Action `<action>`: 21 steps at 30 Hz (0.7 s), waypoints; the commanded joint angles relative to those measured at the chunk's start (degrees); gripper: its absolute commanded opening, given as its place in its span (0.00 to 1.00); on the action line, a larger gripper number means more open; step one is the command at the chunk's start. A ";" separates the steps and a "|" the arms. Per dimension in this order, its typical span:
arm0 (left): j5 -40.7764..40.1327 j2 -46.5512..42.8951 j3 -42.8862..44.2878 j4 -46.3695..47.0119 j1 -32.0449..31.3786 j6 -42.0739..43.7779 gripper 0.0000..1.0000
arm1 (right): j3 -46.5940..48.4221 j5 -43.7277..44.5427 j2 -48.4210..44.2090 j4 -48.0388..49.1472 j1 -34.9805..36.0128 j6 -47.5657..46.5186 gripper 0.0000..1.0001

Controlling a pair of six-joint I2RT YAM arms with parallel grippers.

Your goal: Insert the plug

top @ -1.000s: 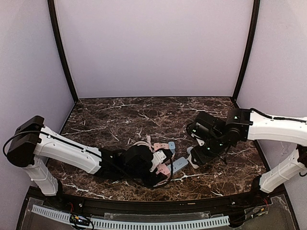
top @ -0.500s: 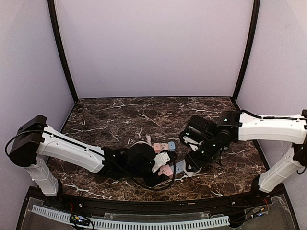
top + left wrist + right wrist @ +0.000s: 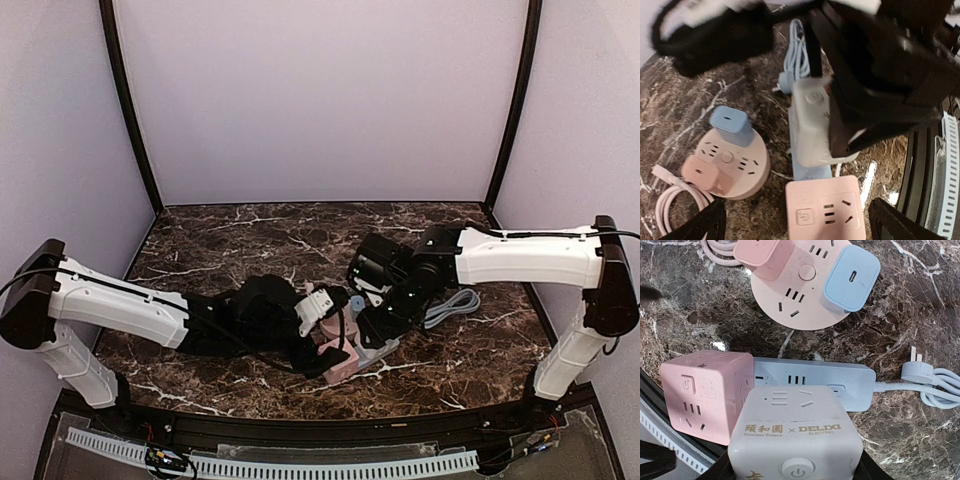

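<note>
My right gripper (image 3: 795, 476) is shut on a white cube socket (image 3: 796, 432) and holds it over the blue power strip (image 3: 840, 380); whether the two touch does not show. The same white cube (image 3: 812, 125) hangs in the right arm's black fingers in the left wrist view. A pink cube socket (image 3: 824, 210) sits at the blue strip's (image 3: 810, 172) near end, between the wide-open fingers of my left gripper (image 3: 805, 226), which do not touch it. The strip's blue plug (image 3: 915, 371) lies loose on the marble. From above, both grippers (image 3: 336, 345) (image 3: 385, 322) meet near the table's front.
A round pink power strip (image 3: 790, 295) lies beyond, with a pink charger (image 3: 762, 255) and a blue charger (image 3: 850, 280) plugged in. Its pink cord (image 3: 675, 207) loops to the left. The blue cord (image 3: 452, 304) is coiled to the right. The table's black front rail (image 3: 925, 165) is close by.
My left gripper has opened wide and let go of the pink cube. The right arm has carried the white cube leftward, over the blue strip.
</note>
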 commanded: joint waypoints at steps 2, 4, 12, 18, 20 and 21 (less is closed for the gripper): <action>-3.26 -10.08 -4.16 3.83 4.41 -2.87 0.99 | 2.15 0.56 0.84 0.78 -0.10 0.76 0.00; -6.30 -12.82 -5.53 4.86 5.96 -2.95 0.99 | 2.61 0.39 1.30 0.45 -0.14 0.93 0.00; -15.06 -20.14 -12.81 8.97 12.71 -1.28 0.99 | 4.90 0.03 2.86 -0.95 -0.19 2.49 0.00; -14.76 -23.65 -17.15 10.83 16.87 -0.98 0.99 | 5.31 -0.71 4.06 -1.38 -0.22 3.26 0.00; -14.98 -24.06 -17.85 11.17 17.56 -1.05 0.99 | 5.36 -0.67 3.91 -1.48 -0.17 3.50 0.00; -15.03 -24.10 -18.26 11.41 18.07 -1.11 0.99 | 5.30 -0.68 3.91 -1.43 -0.21 3.51 0.00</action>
